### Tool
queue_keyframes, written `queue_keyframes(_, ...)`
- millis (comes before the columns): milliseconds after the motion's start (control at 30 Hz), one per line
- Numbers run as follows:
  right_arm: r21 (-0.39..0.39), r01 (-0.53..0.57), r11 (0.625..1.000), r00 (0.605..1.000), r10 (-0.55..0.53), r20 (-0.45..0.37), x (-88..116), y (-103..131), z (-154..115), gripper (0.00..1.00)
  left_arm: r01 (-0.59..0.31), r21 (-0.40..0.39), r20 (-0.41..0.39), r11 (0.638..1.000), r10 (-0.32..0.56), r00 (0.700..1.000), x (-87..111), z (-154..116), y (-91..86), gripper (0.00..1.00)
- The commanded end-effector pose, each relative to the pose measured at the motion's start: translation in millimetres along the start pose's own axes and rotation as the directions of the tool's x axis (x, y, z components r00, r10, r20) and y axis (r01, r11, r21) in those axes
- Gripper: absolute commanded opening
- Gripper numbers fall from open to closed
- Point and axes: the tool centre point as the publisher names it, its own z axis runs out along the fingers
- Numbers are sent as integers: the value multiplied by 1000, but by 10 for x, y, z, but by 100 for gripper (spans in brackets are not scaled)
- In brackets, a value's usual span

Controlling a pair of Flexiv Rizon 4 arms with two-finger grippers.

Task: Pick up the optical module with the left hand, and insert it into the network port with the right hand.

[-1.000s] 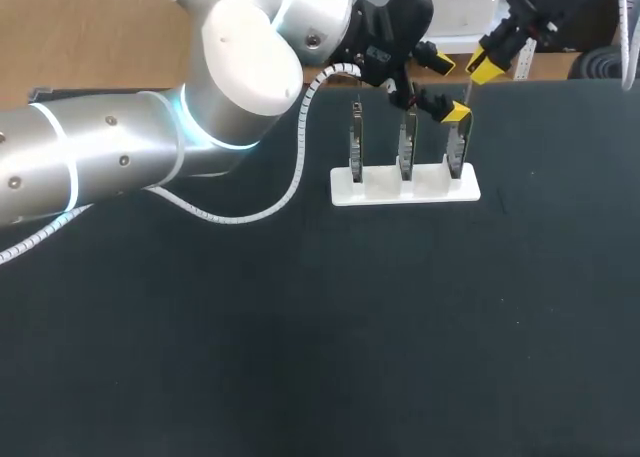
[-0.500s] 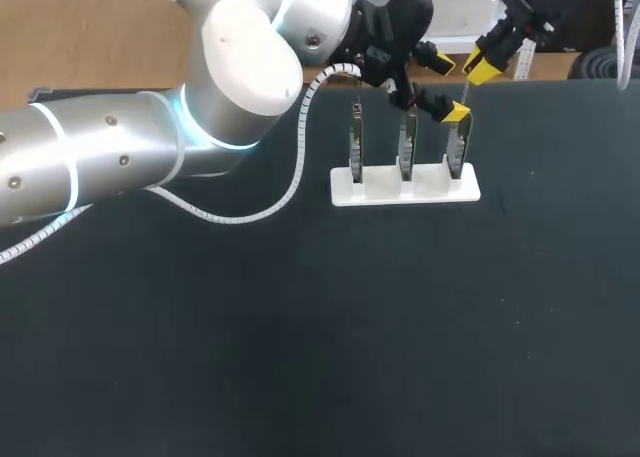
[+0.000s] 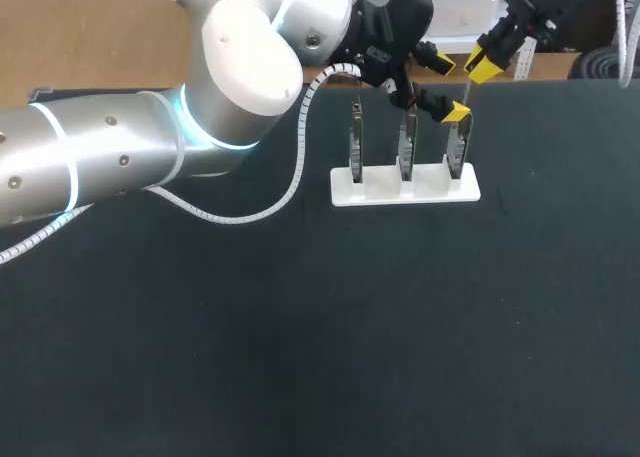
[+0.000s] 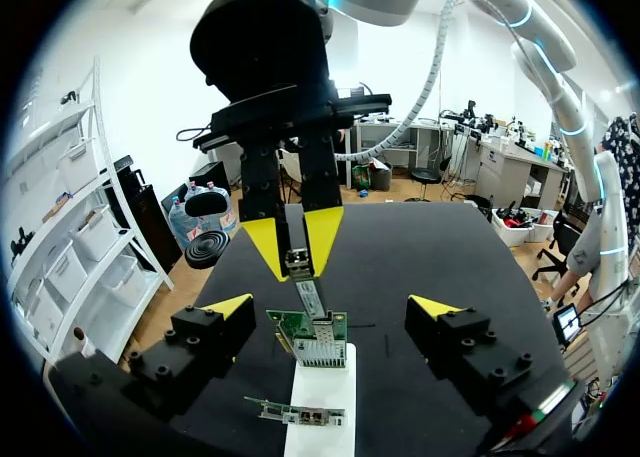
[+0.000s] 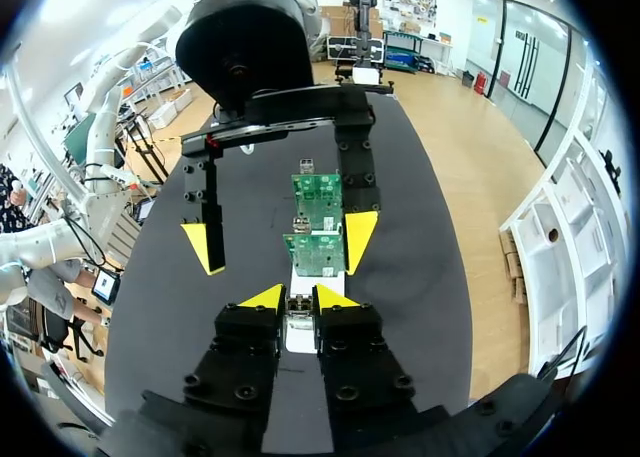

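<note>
A slim metal optical module [image 3: 467, 95] hangs from my right gripper [image 3: 484, 69], which is shut on its upper end above the rightmost circuit board [image 3: 457, 149] of three on a white stand [image 3: 405, 189]. In the left wrist view the module [image 4: 308, 297] points down at the metal network port on the farther board. My left gripper [image 3: 449, 89] stands open beside that board, its fingers either side of it and touching nothing. In the right wrist view the module [image 5: 298, 307] sits between my right gripper's [image 5: 297, 299] yellow tips, with the board [image 5: 315, 253] just ahead.
The stand carries two more upright boards [image 3: 406, 149] [image 3: 356, 149] to the left. My left arm's forearm [image 3: 120, 167] and its white cable [image 3: 290, 192] span the table's left rear. The black tabletop [image 3: 350, 337] stretches in front of the stand.
</note>
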Motion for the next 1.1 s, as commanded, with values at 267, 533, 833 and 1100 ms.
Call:
queue_keyframes(267, 1, 8, 1000, 1000, -8, -10, -8, 18, 18, 0, -1, -2, 0, 1000, 1, 1000, 6, -10, -11, 100)
queue_keyframes(533, 4, 7, 1000, 1000, -7, -9, -12, 27, 30, 0, -1, -2, 0, 1000, 1, 1000, 6, -10, -11, 100)
queue_keyframes(833, -2, 1, 1000, 1000, -1, -6, 13, 48, 47, 0, -1, -2, 0, 1000, 1, 1000, 6, -10, -11, 100)
queue_keyframes(1100, 10, -1, 1000, 1000, 1, -5, 23, 47, 8, 0, -1, -2, 0, 1000, 1, 1000, 6, -10, -11, 100)
